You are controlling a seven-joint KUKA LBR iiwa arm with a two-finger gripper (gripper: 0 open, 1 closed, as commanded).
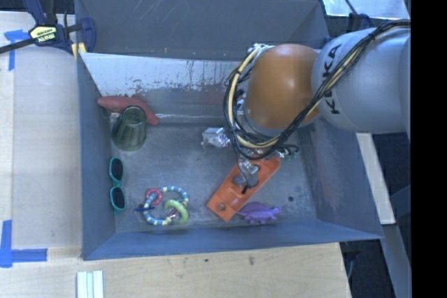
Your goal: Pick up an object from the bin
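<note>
Your gripper [245,180] sits directly over the flat orange bar [225,202], front-centre of the bin [209,248]. Bar's long axis runs diagonally, near-left to far-right. Open or closed: you cannot tell from this 1 view.

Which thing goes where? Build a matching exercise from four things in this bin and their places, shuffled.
Things:
1 green cup
2 teal sunglasses
3 orange flat piece
4 purple toy

Places:
A under the gripper
B farthest to the view's upper left of the four
C directly below the cup in the view
D just right of the orange piece's lower end

Pairs: 1-B; 2-C; 3-A; 4-D
</note>
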